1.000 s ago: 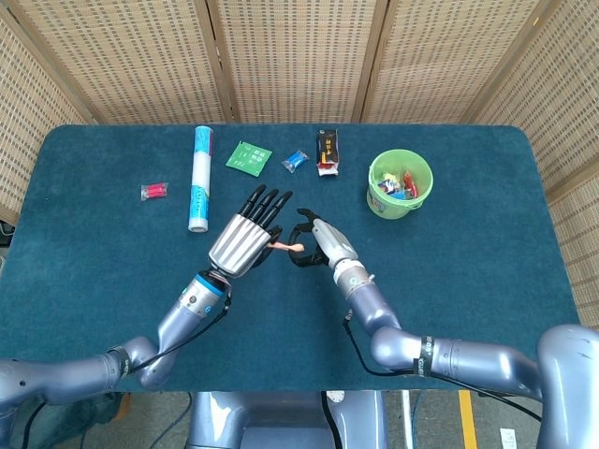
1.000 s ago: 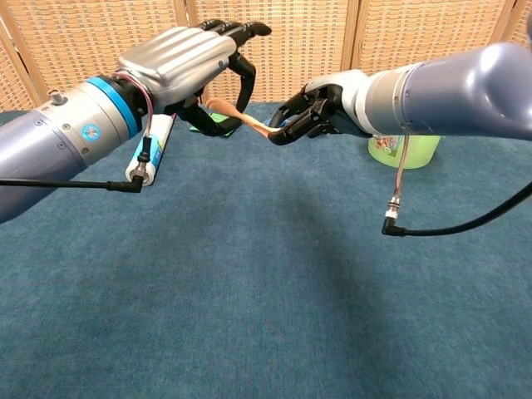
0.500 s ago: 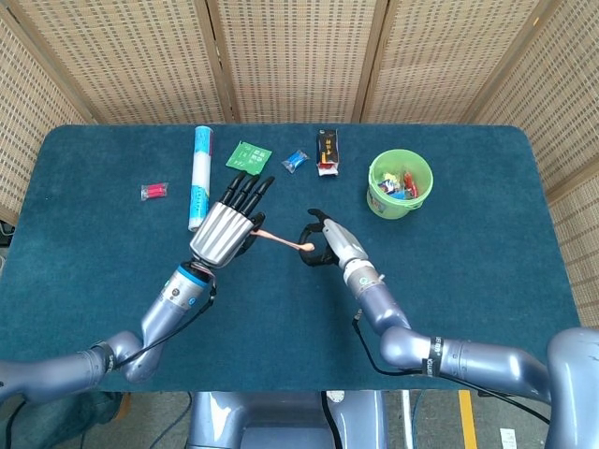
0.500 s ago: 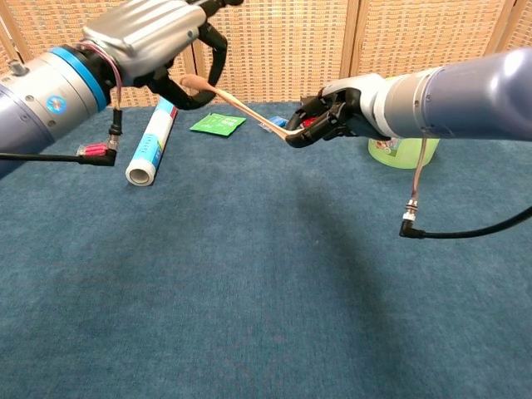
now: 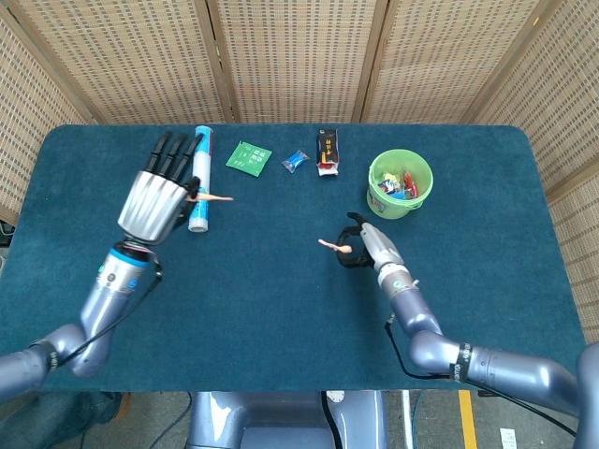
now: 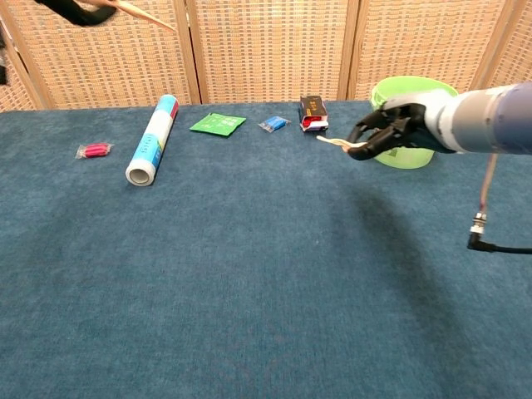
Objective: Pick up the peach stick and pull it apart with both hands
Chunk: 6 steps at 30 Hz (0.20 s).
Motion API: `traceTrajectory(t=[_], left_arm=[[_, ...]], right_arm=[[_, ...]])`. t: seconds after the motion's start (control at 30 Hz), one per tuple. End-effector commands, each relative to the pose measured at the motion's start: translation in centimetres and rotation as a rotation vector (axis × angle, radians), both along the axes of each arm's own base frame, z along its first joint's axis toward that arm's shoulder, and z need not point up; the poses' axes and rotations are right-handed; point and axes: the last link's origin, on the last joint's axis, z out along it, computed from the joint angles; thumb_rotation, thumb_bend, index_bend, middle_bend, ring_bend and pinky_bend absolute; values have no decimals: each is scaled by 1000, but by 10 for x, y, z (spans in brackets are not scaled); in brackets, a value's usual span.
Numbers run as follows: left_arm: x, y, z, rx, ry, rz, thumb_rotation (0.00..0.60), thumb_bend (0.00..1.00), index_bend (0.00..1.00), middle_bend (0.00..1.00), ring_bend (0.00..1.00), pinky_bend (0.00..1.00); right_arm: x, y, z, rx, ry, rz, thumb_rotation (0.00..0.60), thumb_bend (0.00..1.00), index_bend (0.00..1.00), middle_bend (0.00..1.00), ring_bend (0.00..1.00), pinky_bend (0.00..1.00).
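Hands [image 5: 161,195] [image 5: 363,249] well apart, stick halves [image 5: 221,197] [image 5: 333,246] separate

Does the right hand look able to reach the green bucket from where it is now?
Probably yes. The right hand hovers just in front of the green bucket with nothing between them, but it holds a peach stick piece, so grasping would be hindered.

Left hand [image 5: 159,198]: upper left of frame, back of hand toward camera, fingers extended up; pinches one peach stick piece [image 5: 217,197], which juts out to the right.
Right hand [image 5: 367,247]: just right of centre, pinches the other peach stick piece [image 5: 331,246], which points left.
Separation: the two pieces are well apart, nothing joining them.
Table [image 5: 281,309]: dark teal cloth.
Roll [image 5: 199,178]: white and blue, lying lengthwise just beside the left hand.
Top row: green packet [image 5: 248,156], small blue wrapper [image 5: 296,161], dark box [image 5: 328,151].
Green bucket [image 5: 400,184]: upper right, holds small mixed items.
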Motion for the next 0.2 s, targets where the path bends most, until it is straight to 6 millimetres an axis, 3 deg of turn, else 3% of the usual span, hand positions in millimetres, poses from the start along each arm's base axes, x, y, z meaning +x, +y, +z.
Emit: traceTrajectory(t=[0.03, 0.2], left_arm=[[-15, -4, 24, 34, -30, 33, 600, 688, 789, 0, 0, 0], [-28, -10, 34, 35, -35, 52, 600, 687, 790, 0, 0, 0]], right_arm=[[-15, 2, 7, -12, 9, -23, 600, 601, 767, 135, 0, 0], [-23, 5, 15, -21, 7, -32, 600, 601, 767, 135, 0, 0]])
